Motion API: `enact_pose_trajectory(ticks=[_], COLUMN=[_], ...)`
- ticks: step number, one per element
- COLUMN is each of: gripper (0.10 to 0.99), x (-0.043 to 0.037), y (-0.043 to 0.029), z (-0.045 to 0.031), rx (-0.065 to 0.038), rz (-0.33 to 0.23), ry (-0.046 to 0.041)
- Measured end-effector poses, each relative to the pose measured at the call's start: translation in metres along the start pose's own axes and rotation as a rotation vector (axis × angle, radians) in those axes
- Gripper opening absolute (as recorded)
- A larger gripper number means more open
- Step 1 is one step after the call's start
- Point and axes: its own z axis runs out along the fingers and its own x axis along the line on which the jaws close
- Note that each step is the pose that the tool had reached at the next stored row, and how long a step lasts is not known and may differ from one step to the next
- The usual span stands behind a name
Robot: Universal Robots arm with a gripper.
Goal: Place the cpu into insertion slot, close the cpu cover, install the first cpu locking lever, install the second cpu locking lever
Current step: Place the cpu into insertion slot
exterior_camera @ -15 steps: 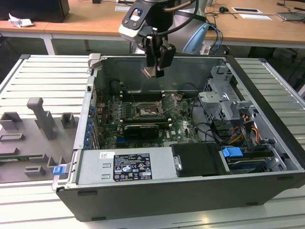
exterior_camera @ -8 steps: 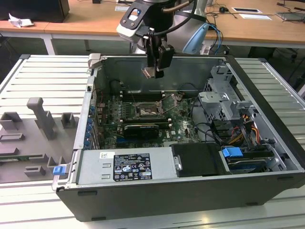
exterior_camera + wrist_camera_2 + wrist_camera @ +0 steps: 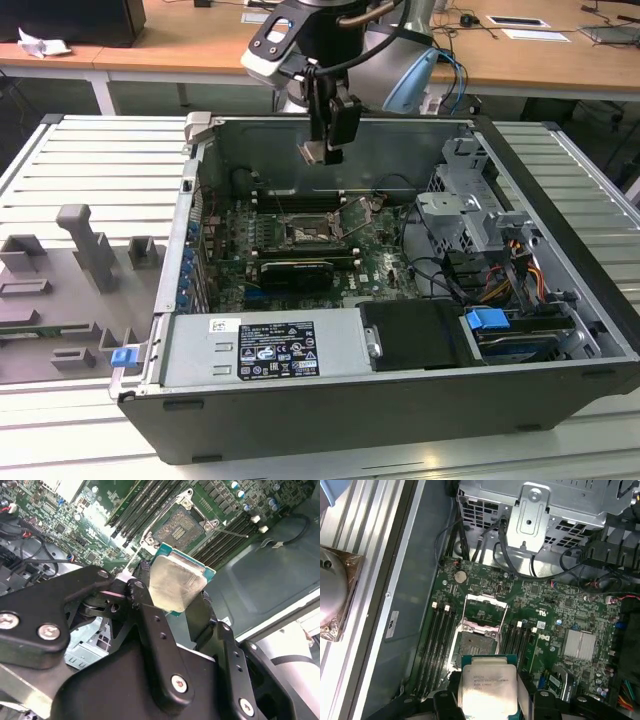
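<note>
A ribbed aluminium counter (image 3: 90, 160) carries a large dark-grey computer case (image 3: 350, 425) lying on its side with the side panel off. Along its near wall sits a grey metal power supply (image 3: 200, 350) with a large black label (image 3: 277, 350). The label bears rows of small print and marks too fine to make out.

On the case floor lies the green motherboard (image 3: 375, 255). The black two-fingered pincer (image 3: 325, 150) hangs over it, high up by the case's far wall. Its fingers (image 3: 145, 597) are clamped on two opposite edges of the small flat square cpu (image 3: 175, 582), which has a silvery-grey metal top and a thin green rim.

The thin silvery metal cpu cover (image 3: 485, 598), a square frame with a large window, stands flipped open. That leaves the square dark insertion slot (image 3: 470, 642) bare.

In the exterior view the slot lies almost straight below the chip, a little nearer the camera and well apart in height. In the first wrist view it sits just past the chip's leading edge, between the two banks of long black memory slots (image 3: 437, 645). The chip's sides look roughly in line with the slot's sides.

The chip's top carries several lines of dark print, too small to tell.
</note>
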Motion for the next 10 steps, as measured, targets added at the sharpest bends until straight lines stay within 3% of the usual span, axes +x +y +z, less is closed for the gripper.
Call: enact_pose_trajectory(ticks=[10], gripper=[0.529], x=[0.0], y=[-0.0003], z=[0.0033], rx=[-0.002], rz=[0.137], ry=[-0.0118])
